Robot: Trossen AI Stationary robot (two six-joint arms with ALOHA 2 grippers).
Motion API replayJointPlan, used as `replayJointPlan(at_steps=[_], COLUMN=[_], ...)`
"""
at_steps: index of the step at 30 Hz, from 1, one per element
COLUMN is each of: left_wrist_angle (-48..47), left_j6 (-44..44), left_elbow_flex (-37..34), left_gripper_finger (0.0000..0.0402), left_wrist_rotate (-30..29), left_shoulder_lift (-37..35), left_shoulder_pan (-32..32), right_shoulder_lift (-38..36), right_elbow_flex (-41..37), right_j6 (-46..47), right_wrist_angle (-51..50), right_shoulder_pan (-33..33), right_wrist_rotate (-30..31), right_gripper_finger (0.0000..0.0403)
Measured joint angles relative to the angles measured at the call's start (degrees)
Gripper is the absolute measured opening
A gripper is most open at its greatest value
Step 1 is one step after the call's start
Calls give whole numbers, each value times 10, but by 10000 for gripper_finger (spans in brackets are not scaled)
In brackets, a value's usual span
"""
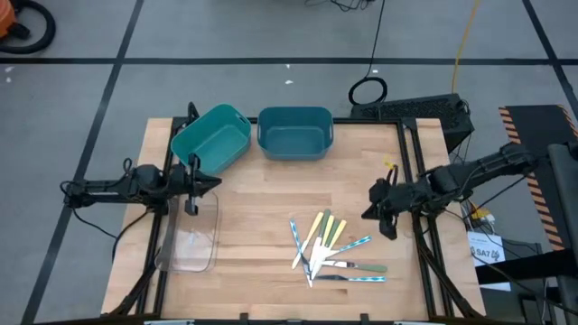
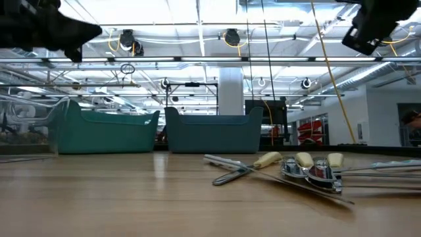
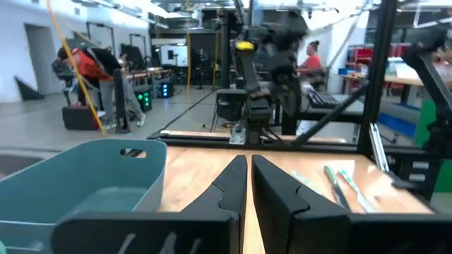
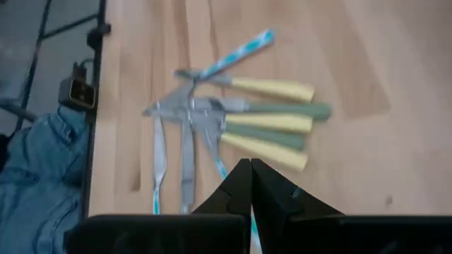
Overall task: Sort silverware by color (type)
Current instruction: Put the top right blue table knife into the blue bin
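Wooden table [image 1: 262, 244], unlabelled silverware [image 1: 330, 251]

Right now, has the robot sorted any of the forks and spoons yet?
Not yet. Nothing looks sorted: the silverware lies in one mixed pile on the table, and both teal bins look empty, as does the clear tray. Nothing is in hand: the left gripper hangs shut over the tray, and the right gripper, also shut, hovers beside the pile. All the sorting is left.
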Motion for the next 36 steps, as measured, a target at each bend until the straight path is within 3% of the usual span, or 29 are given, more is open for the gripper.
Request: replayJointPlan(at_steps=[5, 13, 25, 31, 36], left_wrist_angle=[-10, -9, -27, -109, -174], left_j6=[-28, -41, -17, -5, -8], left_elbow_flex=[71, 169, 300, 402, 467], left_gripper_finger=[31, 30, 30, 30, 30], left_wrist_rotate=[-4, -4, -38, -90, -95], left_shoulder_lift=[62, 219, 489, 570, 619], left_shoulder_pan=[-2, -45, -125, -154, -179], right_shoulder_lift=[57, 172, 303, 342, 377], right_elbow_flex=[0, 0, 0, 0, 0], right_j6=[48, 58, 31, 26, -9], right_wrist_angle=[-21, -35, -30, -2, 11], right_shoulder_pan=[60, 128, 161, 161, 158], right_wrist_rotate=[35, 38, 54, 63, 73], right_gripper_finger=[0, 3, 101, 145, 154])
